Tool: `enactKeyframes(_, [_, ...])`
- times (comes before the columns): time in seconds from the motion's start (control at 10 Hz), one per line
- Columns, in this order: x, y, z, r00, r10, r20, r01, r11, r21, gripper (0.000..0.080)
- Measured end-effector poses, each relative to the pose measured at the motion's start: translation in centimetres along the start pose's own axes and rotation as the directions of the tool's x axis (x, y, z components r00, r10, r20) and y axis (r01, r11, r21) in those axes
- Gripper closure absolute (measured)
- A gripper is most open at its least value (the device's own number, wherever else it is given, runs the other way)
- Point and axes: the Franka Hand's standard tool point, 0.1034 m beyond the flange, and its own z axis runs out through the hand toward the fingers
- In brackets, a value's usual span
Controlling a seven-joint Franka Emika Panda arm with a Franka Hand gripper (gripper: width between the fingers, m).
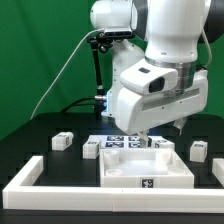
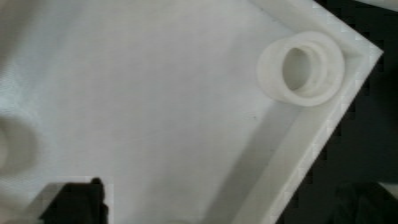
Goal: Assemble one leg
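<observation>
Several legs lie on the black table: one [image 1: 62,141] and another [image 1: 90,148] at the exterior view's left, one [image 1: 163,145] behind the panel, and one [image 1: 198,150] at the right. My gripper [image 1: 150,134] hangs low over the far part of the large white square panel [image 1: 140,166], in plain view. In the wrist view the panel [image 2: 160,100] fills the picture, with a round socket [image 2: 306,70] near its edge. My gripper [image 2: 214,208] is open and holds nothing. One dark finger [image 2: 71,200] shows over the panel. No leg shows in the wrist view.
The marker board [image 1: 118,141] lies behind the panel. The long white border rail [image 1: 25,172] runs along the left and the front [image 1: 100,207] of the table. A black stand [image 1: 98,75] rises at the back.
</observation>
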Motion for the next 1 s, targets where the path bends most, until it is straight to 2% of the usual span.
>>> enactKeyframes(0.7, [0.0,0.0,0.1,1.000,-0.012,-0.005,0.012,1.000,-0.001,0.0150])
enactKeyframes(0.9, [-0.7,0.5,1.3,0.984,-0.161,-0.071,0.158,0.986,-0.047,0.0150])
enactKeyframes(1.0, [-1.4,0.7,1.8,0.970,-0.229,-0.083,0.224,0.973,-0.062,0.0150])
